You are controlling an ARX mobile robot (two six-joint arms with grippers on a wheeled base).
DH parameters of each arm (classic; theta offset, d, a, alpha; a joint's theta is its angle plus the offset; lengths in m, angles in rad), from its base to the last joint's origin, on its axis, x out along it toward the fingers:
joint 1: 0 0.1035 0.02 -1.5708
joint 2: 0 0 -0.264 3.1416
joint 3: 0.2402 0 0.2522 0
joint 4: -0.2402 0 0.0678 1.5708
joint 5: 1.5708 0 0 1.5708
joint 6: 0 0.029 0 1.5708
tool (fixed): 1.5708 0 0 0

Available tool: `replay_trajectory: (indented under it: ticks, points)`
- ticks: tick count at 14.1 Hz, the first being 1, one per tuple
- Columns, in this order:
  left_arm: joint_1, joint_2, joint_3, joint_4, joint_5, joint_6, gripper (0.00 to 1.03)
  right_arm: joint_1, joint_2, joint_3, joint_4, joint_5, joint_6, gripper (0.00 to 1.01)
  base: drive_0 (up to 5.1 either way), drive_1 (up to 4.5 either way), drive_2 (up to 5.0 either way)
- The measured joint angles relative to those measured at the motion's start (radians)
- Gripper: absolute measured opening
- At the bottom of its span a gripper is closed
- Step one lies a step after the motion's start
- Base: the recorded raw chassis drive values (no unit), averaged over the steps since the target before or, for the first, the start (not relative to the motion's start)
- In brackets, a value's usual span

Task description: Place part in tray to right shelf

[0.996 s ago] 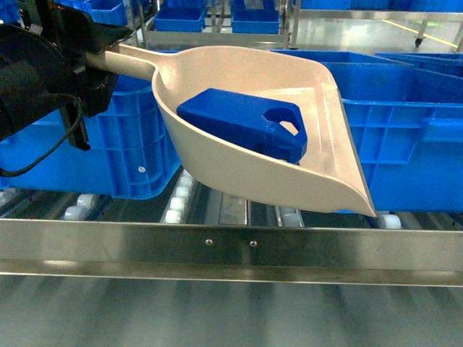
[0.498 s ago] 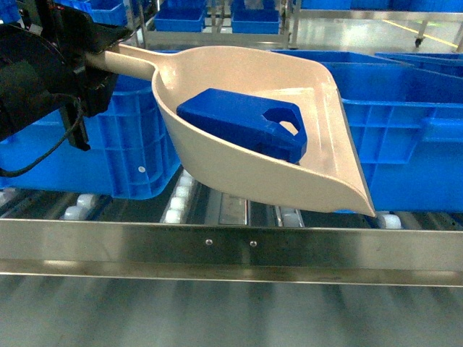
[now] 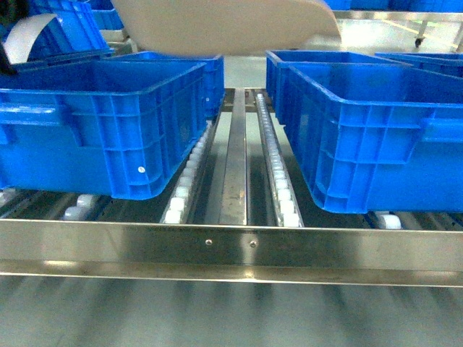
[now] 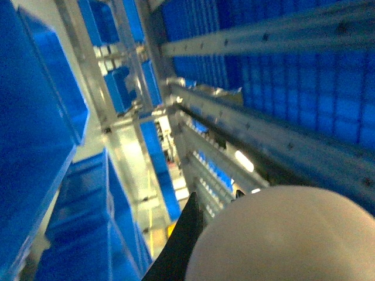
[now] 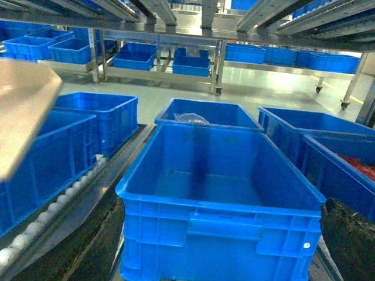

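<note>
A: Entry, head view. The beige scoop (image 3: 224, 25) sits at the top edge of frame, above the gap between the left crate (image 3: 101, 123) and the right crate (image 3: 369, 137) on the right shelf (image 3: 231, 249). Only its underside shows.

B: And the part?

A: Not visible in any view. Judgement: it may lie inside the scoop, but the bowl's interior is hidden, so this cannot be confirmed.

B: Pincer states?

A: The left pincer is out of frame in the head view; the left wrist view shows the scoop's rounded back (image 4: 287, 234) close to the lens, and the pincer nearly closed, holding the scoop. The right pincer is open in the right wrist view.

B: Deciding relation?

A: The right crate lies below and to the right of the scoop; its floor looks bare (image 5: 222, 181). The left arm is nearer.
</note>
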Motion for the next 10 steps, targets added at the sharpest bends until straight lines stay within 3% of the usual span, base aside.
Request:
replay_trajectory:
  ticks: [3, 8, 10]
  points:
    - [0.100, -0.108, 0.087, -0.349, -0.202, -0.002, 0.13, 0.000, 0.000, 0.000, 0.000, 0.000, 0.000, 0.98, 0.0, 0.00, 0.0]
    - [0.129, -0.123, 0.137, -0.486, -0.316, 0.019, 0.13, 0.000, 0.000, 0.000, 0.000, 0.000, 0.000, 0.98, 0.0, 0.00, 0.0]
    - [0.151, -0.125, 0.213, -0.526, -0.534, 0.188, 0.13, 0.000, 0.000, 0.000, 0.000, 0.000, 0.000, 0.98, 0.0, 0.00, 0.0]
